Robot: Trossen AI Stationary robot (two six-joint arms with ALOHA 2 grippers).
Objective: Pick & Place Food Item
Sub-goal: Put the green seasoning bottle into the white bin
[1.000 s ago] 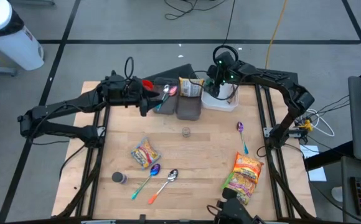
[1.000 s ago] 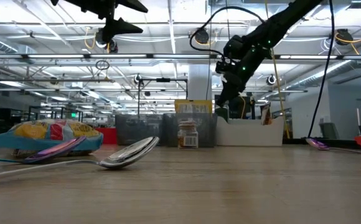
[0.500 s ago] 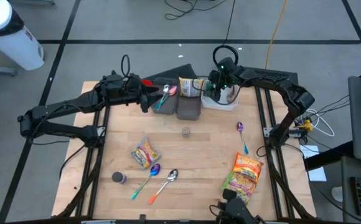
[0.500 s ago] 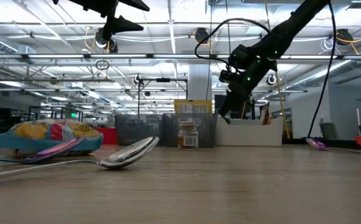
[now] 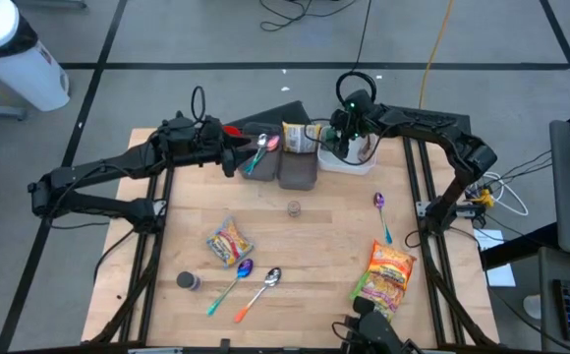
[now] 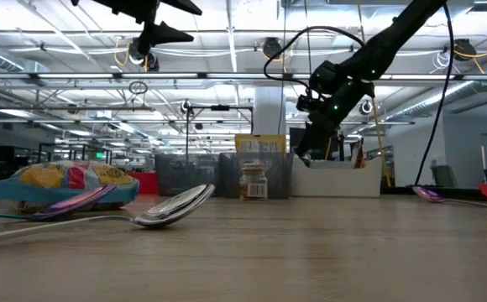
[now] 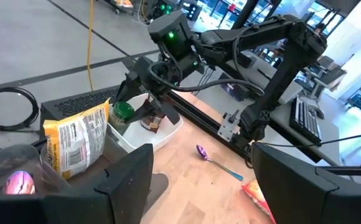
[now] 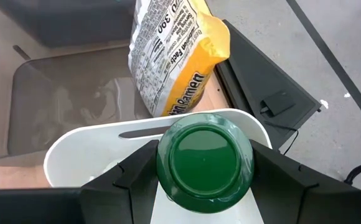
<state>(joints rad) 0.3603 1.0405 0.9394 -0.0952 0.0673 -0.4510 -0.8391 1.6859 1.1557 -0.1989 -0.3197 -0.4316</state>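
The green-lidded jar (image 8: 204,160) stands in the white bin (image 8: 93,149) at the table's one o'clock, gripped between the right gripper's (image 5: 347,136) fingers; judged placing, next loosening and lifting clear

Grey floor (image 5: 167,39) with dark lines, wooden table (image 5: 305,246), ceiling strip lights (image 6: 59,50), open hall behind

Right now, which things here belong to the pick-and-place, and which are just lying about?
In the job:
jar, gripped by right tool
white bin beneath it

Lying about:
ramen bag
grey bins
spoons
chip bag
snack pack
left tool, open, idle by the grey bins
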